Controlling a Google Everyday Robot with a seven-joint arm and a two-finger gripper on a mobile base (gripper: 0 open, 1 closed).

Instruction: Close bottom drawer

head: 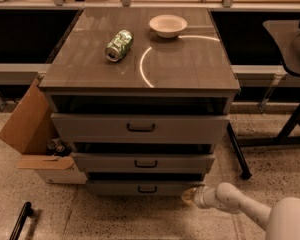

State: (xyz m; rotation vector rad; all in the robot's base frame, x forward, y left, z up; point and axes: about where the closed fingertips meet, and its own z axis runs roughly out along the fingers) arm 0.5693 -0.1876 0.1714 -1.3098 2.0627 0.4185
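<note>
Probably a robot lab: workbenches [20, 68], claw [190, 196] low over speckled floor [115, 219]

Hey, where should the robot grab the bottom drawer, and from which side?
Probably the small black bar handle at the centre of the bottom drawer, approached from the front: its front panel is slim and flat, offering nothing else. The gripper is low at the panel's right end.

The white arm [250, 211] reaches in from the lower right corner, stretched leftward and rising slightly; its rounded wrist [222, 198] sits low. The gripper [190, 196] points left, low and right of centre.
</note>
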